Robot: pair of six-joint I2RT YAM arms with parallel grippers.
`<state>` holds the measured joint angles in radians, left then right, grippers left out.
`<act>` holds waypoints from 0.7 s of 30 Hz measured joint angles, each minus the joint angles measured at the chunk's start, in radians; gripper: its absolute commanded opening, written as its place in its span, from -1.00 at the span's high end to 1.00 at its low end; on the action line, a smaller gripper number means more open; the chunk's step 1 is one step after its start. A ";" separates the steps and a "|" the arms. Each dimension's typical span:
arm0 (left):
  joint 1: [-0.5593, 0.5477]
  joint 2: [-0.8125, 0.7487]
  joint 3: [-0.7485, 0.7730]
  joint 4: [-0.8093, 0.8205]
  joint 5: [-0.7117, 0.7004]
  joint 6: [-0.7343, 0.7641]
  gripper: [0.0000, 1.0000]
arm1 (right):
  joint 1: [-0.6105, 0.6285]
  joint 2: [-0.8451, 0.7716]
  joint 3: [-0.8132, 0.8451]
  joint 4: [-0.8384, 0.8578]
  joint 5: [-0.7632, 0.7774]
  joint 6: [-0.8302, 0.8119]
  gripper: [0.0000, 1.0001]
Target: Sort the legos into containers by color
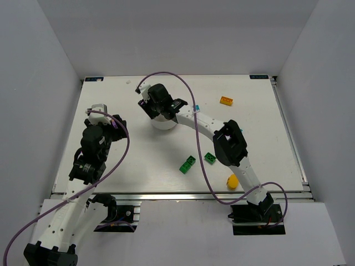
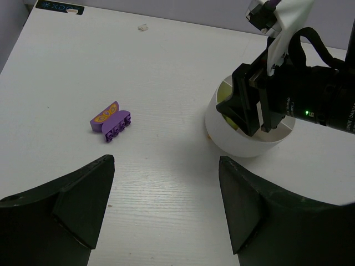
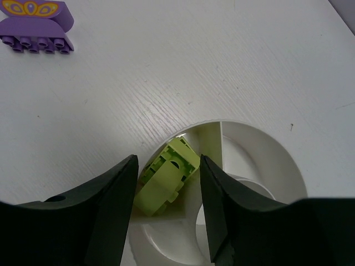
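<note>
The right gripper is hanging low over the white dish, far centre of the table. Its two fingers are standing apart on either side of a lime brick. That brick is sitting tilted inside a wedge section on the dish's left side, up against a divider wall. From the wrist view I cannot tell whether the fingers are pressing on it or only flanking it.

Over on the left, the left gripper is hovering above bare table with its jaws spread wide and nothing between them. It is pointing toward the dish. A purple brick with an orange butterfly print is lying on the table, left of the dish and well apart from it.

Out on the right, an orange brick is lying toward the far side. A bright green brick and a dark green brick are lying near each other, nearer than the dish.
</note>
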<state>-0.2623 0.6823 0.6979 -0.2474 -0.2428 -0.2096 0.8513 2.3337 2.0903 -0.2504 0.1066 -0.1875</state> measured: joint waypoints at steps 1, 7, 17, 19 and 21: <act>0.000 0.000 0.000 0.000 0.000 0.000 -0.71 | 0.000 0.000 0.000 0.000 0.000 0.000 -0.08; 0.000 0.010 0.000 0.001 0.005 -0.005 0.08 | 0.001 -0.010 -0.006 -0.002 -0.009 0.003 0.24; 0.011 0.193 0.003 -0.032 0.000 -0.028 -0.37 | -0.020 -0.484 -0.323 -0.036 -0.230 0.006 -0.78; 0.015 0.255 0.024 -0.061 -0.026 -0.055 -0.59 | -0.031 -0.641 -0.426 -0.018 -0.290 -0.003 -0.78; 0.023 0.344 0.074 -0.091 -0.040 -0.066 -0.68 | -0.048 -0.760 -0.522 0.008 -0.355 -0.008 -0.79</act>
<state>-0.2390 1.0260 0.7723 -0.3382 -0.2829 -0.2756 0.8032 1.5738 1.5684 -0.2424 -0.2481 -0.1951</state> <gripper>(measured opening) 0.796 0.891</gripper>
